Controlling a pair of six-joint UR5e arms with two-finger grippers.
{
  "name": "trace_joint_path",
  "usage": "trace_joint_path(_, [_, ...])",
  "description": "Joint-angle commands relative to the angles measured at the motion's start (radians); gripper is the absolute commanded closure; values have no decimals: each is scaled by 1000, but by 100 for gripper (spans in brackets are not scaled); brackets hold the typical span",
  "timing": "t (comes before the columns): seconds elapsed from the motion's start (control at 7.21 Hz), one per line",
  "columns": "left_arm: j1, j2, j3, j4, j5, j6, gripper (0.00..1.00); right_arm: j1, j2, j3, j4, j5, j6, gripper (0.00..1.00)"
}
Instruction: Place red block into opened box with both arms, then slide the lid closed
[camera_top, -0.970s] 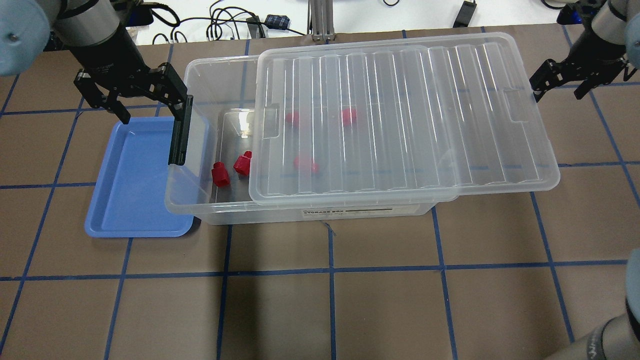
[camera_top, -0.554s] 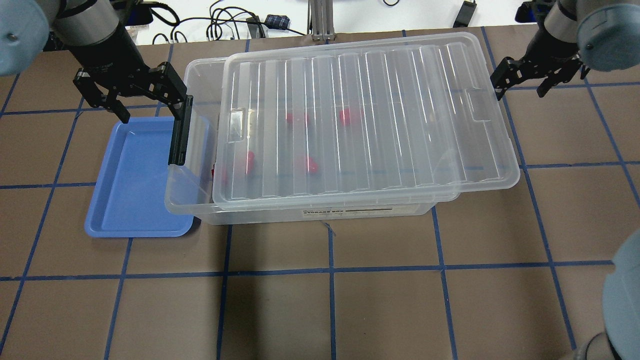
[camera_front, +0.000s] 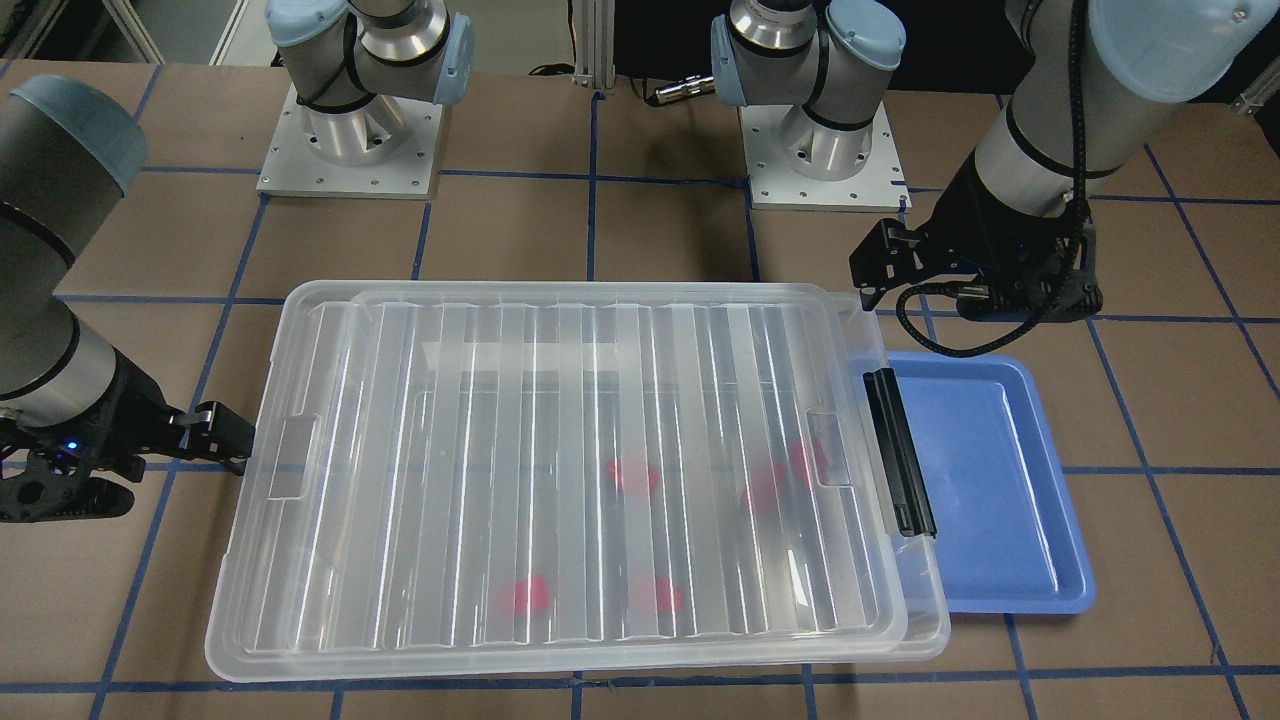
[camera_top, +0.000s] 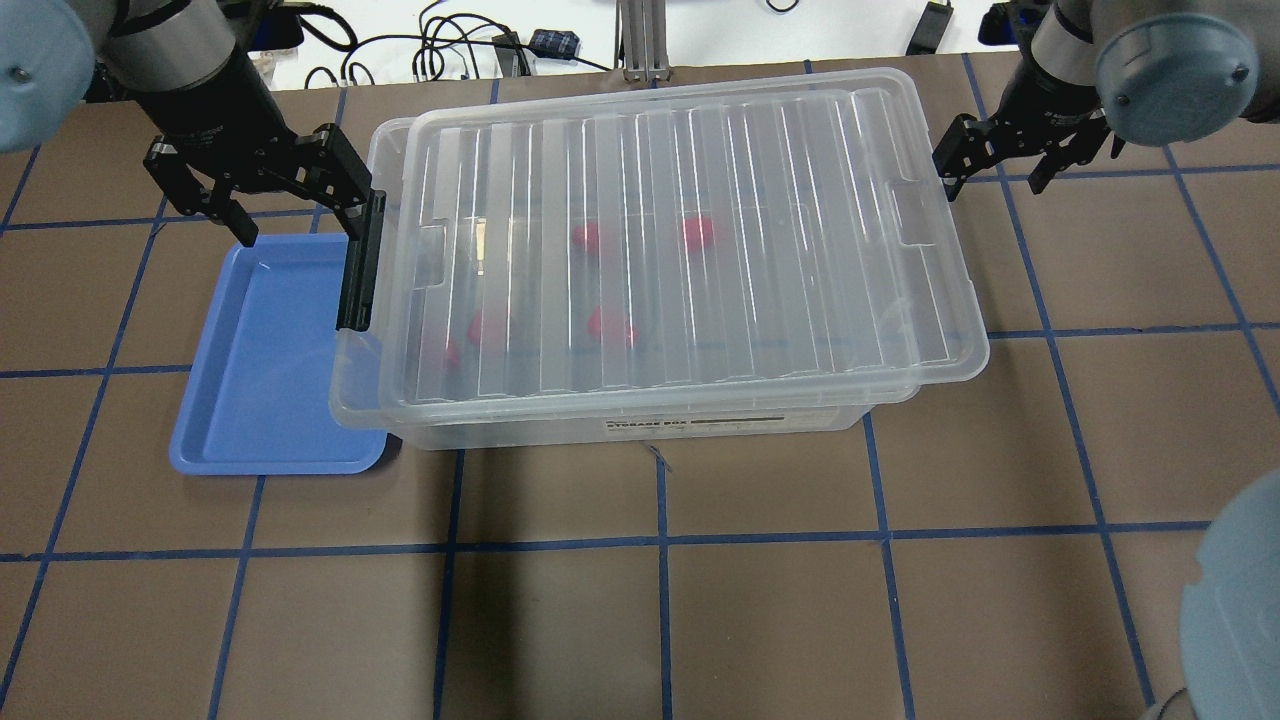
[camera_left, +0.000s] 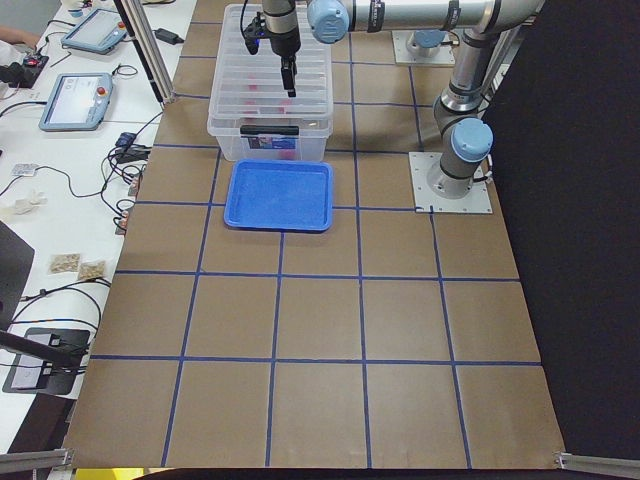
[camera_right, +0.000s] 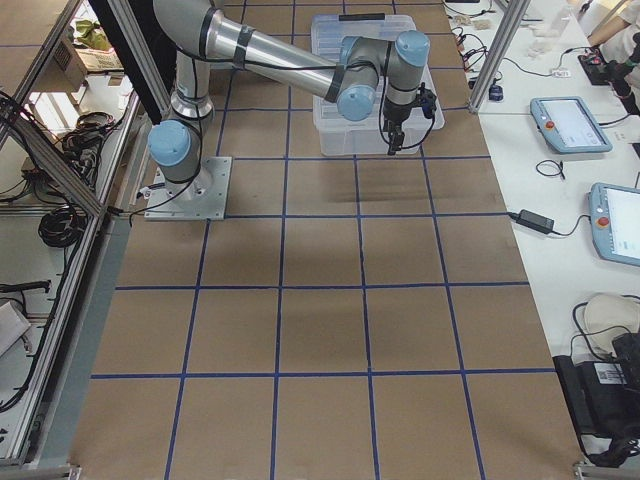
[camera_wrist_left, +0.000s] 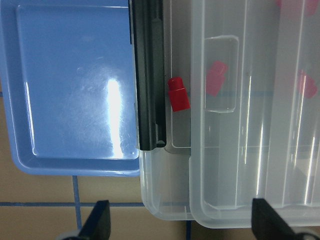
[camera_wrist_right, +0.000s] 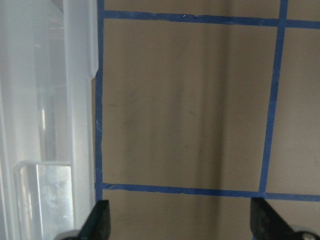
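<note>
The clear box (camera_top: 640, 425) holds several red blocks (camera_top: 698, 232), blurred under the ribbed lid (camera_top: 760, 200) that covers nearly all of it. Only a narrow strip by the black latch (camera_top: 358, 265) is uncovered. The left wrist view shows one red block (camera_wrist_left: 178, 94) in that strip, beside the latch (camera_wrist_left: 148, 75). My left gripper (camera_top: 295, 200) hangs open above the latch end and holds nothing. At the lid's far-right short edge my right gripper (camera_top: 995, 170) is open and empty, with one finger against the lid (camera_front: 560, 450).
An empty blue tray (camera_top: 260, 380) lies against the box's latch end. Cables and a metal post (camera_top: 640, 40) sit past the table's far edge. The arm bases (camera_front: 350, 150) stand on the robot's side of the box.
The lid has slid left over the box and now covers two red blocks that were in the open. My right gripper moved left with its edge. The left arm stayed put.
</note>
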Motion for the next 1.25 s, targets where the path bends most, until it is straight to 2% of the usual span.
trace_joint_path(0.0, [0, 0, 0, 0, 1, 0, 0, 3, 1, -8, -2, 5, 1, 0])
trace_joint_path(0.28, [2, 0, 1, 2, 0, 0, 0, 1, -51, -72, 19, -13, 1, 0])
trace_joint_path(0.55, [-1, 2, 1, 8, 3, 0, 0, 9, -161, -97, 163, 4, 13, 0])
trace_joint_path(0.69, [-1, 5, 0, 8, 6, -1, 0, 59, -225, -94, 224, 1, 148, 0])
trace_joint_path(0.97, [-1, 6, -3, 6, 7, -6, 0, 224, -272, -86, 273, -16, 368, 0])
trace_joint_path(1.11, [-1, 6, -2, 6, 7, -6, 0, 251, -281, -72, 278, -19, 379, 0])
